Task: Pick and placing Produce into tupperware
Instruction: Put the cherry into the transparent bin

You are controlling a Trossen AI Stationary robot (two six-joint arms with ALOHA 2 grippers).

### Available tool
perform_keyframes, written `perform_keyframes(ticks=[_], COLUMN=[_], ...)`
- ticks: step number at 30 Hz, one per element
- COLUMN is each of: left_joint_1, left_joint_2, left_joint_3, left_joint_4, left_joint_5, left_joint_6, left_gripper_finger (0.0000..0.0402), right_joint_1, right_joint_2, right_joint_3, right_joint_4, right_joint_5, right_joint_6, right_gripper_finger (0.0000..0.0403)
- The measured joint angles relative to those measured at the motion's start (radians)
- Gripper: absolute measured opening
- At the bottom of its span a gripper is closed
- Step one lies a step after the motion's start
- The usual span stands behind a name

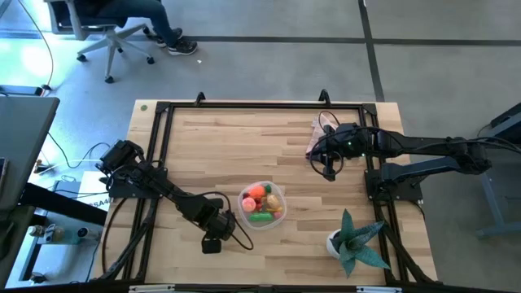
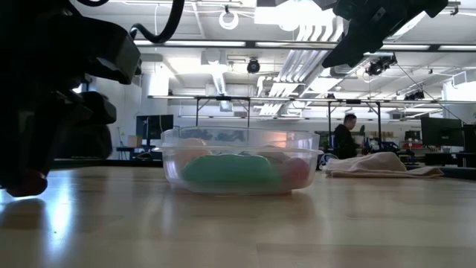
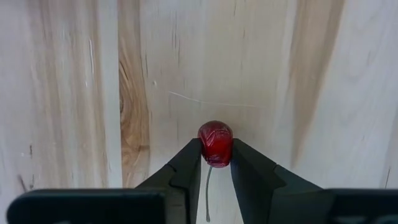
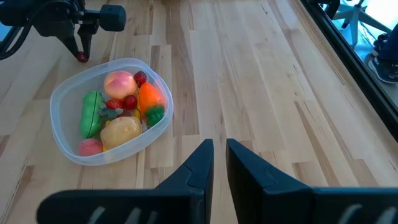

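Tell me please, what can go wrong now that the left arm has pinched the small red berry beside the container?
1. The left gripper holds the red berry only at its fingertips; the round berry may slip out during lifting.
2. The tupperware is already full of produce, so a dropped berry could bounce off the pieces and roll out.
3. The container is light; brushing its rim might push it.

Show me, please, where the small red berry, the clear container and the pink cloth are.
red berry (image 3: 215,143), left wrist view: middle of its rounded body.
clear container (image 4: 62,91), right wrist view: bare rim on the side nearest the left arm.
pink cloth (image 2: 383,165), low view: middle of the folded heap.
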Motion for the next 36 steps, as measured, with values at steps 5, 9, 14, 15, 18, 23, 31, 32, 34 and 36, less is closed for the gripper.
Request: perform_keyframes(ticks=[5, 9, 14, 15, 18, 23, 31, 32, 34, 36], left_joint_1=[0.0, 0.001, 0.002, 0.002, 0.002, 0.002, 0.005, 0.014, 0.034, 0.071], left_joint_2=[0.0, 0.0, 0.0, 0.0, 0.0, 0.0, 0.0, 0.0, 0.0, 0.0], left_joint_3=[0.0, 0.0, 0.012, 0.023, 0.07, 0.174, 0.335, 0.353, 0.38, 0.389], left_joint_4=[0.0, 0.0, -0.021, -0.033, -0.092, -0.2, -0.255, -0.253, -0.237, -0.222], left_joint_5=[-0.002, -0.002, -0.026, -0.036, -0.078, -0.191, -0.488, -0.517, -0.531, -0.526], left_joint_6=[0.0, 0.002, 0.011, 0.017, 0.031, 0.079, 0.262, 0.291, 0.325, 0.347], left_gripper_finger=[0.0071, 0.007, 0.0071, 0.0071, 0.0072, 0.0072, 0.0072, 0.0072, 0.0072, 0.0072], right_joint_1=[0.0, 0.0, 0.0, 0.0, 0.0, 0.0, 0.0, 0.0, 0.0, 0.0], right_joint_2=[0.0, 0.0, 0.0, 0.0, 0.0, 0.0, 0.0, 0.0, 0.0, 0.0], right_joint_3=[0.0, 0.0, 0.0, 0.0, 0.0, 0.0, 0.0, 0.0, 0.0, 0.0], right_joint_4=[0.0, 0.0, 0.0, 0.0, 0.0, 0.0, 0.0, 0.0, 0.0, 0.0], right_joint_5=[0.0, 0.0, 0.0, 0.0, 0.0, 0.0, 0.0, 0.0, 0.0, 0.0], right_joint_6=[0.0, 0.0, 0.0, 0.0, 0.0, 0.0, 0.0, 0.0, 0.0, 0.0], right_gripper_finger=[0.0032, 0.0032, 0.0032, 0.0032, 0.0032, 0.0032, 0.0032, 0.0032, 0.0032, 0.0032])
